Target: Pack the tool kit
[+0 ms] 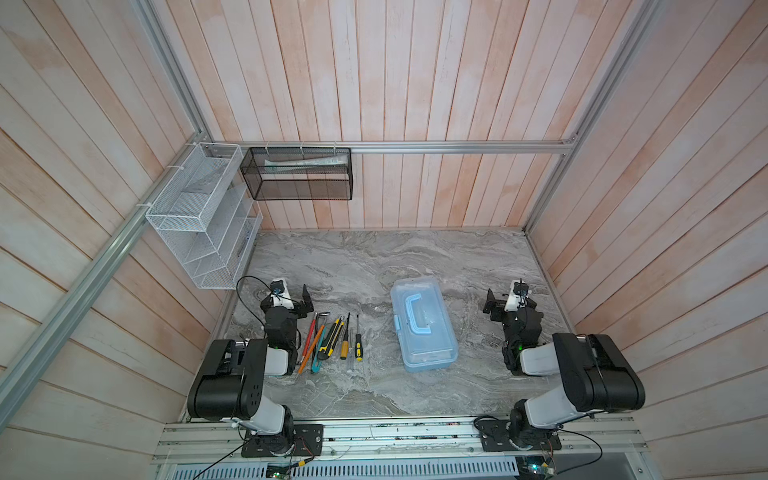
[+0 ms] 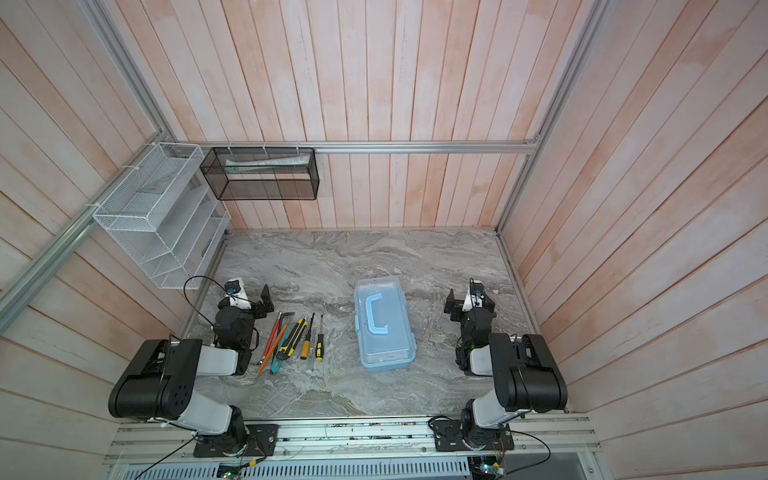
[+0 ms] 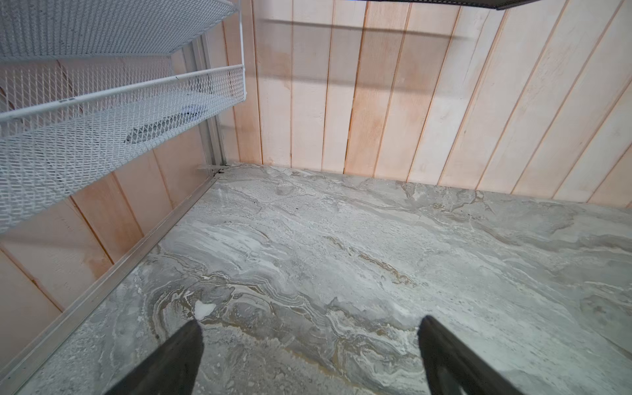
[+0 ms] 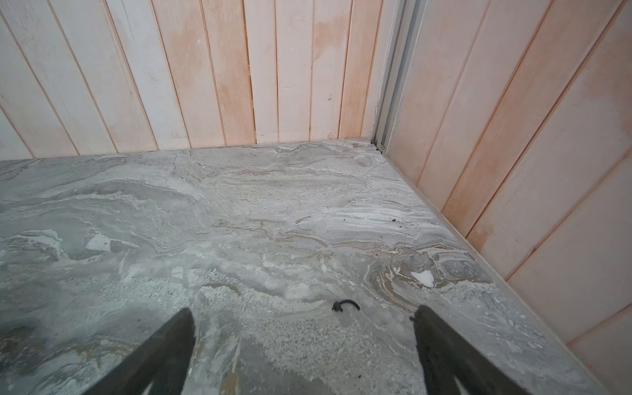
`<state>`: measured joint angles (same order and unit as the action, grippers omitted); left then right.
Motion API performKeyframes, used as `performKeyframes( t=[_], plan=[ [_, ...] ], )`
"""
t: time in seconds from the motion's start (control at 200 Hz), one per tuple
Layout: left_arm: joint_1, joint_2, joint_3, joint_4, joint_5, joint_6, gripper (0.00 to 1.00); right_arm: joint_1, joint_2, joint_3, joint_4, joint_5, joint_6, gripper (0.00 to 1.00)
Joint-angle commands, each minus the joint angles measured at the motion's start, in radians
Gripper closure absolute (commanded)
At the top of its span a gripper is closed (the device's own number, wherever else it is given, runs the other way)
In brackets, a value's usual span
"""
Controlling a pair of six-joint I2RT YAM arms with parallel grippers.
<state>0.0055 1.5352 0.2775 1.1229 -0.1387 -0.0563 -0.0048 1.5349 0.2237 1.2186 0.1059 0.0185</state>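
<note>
The tool case sits shut on the gray stone table, and both top views show it. Its see-through lid is down, and its light-blue handle lies flat on top. Any writing on the case or the tools is too small to read. Just left of the case, not touching it, the tools lie in a row on the table. Two yellow and black screwdrivers are closest to the case. Next comes a yellow and black cutter, then the orange and red pencils. A bent metal key lies by their far ends. The left gripper is further left of the case, past the tools. In its wrist view the left gripper is spread wide, with only bare table between its fingers. The right gripper is on the right of the case, well apart from it. It is spread wide too and holds nothing. A small black curl lies on the table in front of it. Far behind the case, to the left, a white rack and a black basket hang on the wall.
</note>
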Motion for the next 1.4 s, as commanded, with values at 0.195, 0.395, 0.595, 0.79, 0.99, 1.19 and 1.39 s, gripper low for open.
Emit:
performKeyframes(
  t=[0.195, 0.395, 0.595, 0.79, 0.99, 1.19, 1.39],
  plan=[
    [-0.003, 0.006, -0.004, 0.017, -0.012, -0.001, 0.00, -0.006, -0.010, 0.019, -0.005, -0.007, 0.006, 0.02],
    [-0.002, 0.007, -0.004, 0.017, -0.012, -0.002, 0.00, -0.013, -0.009, 0.020, -0.007, -0.026, 0.006, 0.02],
    [-0.002, 0.006, -0.004, 0.017, -0.012, -0.001, 0.00, -0.017, -0.010, 0.022, -0.012, -0.029, 0.009, 0.02],
    [-0.003, 0.007, -0.002, 0.015, -0.012, -0.001, 0.00, -0.017, -0.010, 0.023, -0.013, -0.032, 0.009, 0.02],
    [-0.003, 0.007, -0.002, 0.017, -0.012, -0.001, 0.00, -0.018, -0.011, 0.023, -0.014, -0.032, 0.008, 0.02],
    [-0.002, 0.008, -0.002, 0.016, -0.012, -0.002, 0.00, -0.018, -0.010, 0.023, -0.014, -0.033, 0.008, 0.02],
    [-0.003, 0.005, -0.006, 0.019, -0.012, -0.002, 0.00, -0.018, -0.010, 0.023, -0.014, -0.035, 0.007, 0.02]
  ],
)
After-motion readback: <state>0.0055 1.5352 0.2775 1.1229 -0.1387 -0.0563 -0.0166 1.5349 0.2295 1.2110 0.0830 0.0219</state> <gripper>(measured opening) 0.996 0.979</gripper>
